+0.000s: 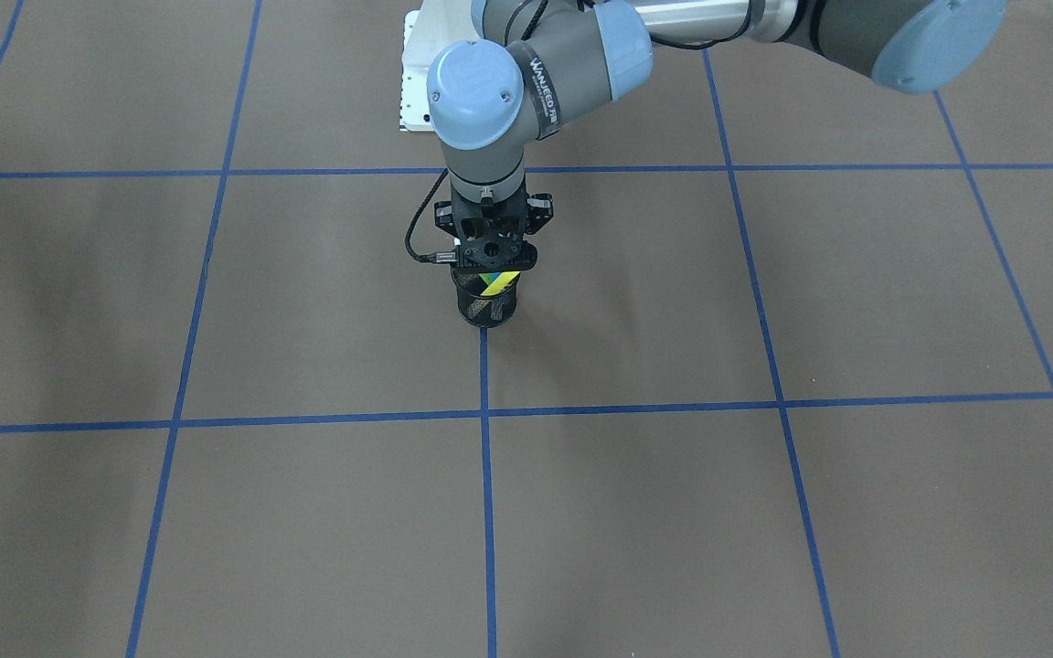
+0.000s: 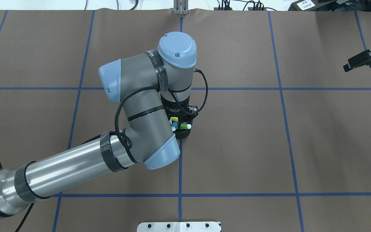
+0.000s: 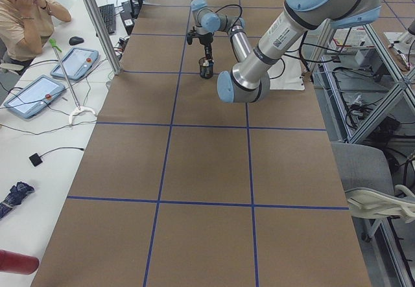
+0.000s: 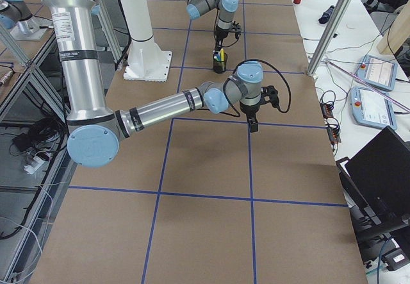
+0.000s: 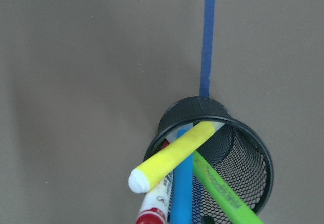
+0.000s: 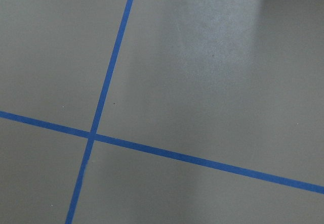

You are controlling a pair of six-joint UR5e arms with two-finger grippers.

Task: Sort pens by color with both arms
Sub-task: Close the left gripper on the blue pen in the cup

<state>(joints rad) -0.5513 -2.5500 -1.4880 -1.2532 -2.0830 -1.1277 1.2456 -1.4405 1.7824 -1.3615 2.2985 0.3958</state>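
Yellow pen (image 5: 172, 155) lies across the red pen (image 5: 154, 209), blue pen (image 5: 182, 193) and green pen (image 5: 223, 193): four pens, all in one mesh cup (image 5: 248, 163). Left gripper (image 1: 488, 256) hovers right above the cup, jaw state unreadable. First pick looks due and calls for pinching a single pen. Right gripper (image 2: 353, 64) hangs well away from the cup, state unclear too.

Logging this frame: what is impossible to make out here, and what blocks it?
- Left end effector: jaw state unreadable. In the front-facing view its own housing hides the fingertips, and the left wrist view shows none.
- Right end effector: cut off by the front-facing view's edge.
- Label of the red pen: too small to read in the left wrist view, and partly covered by the yellow pen.
- Lower ends of the pens: hidden inside the mesh cup.
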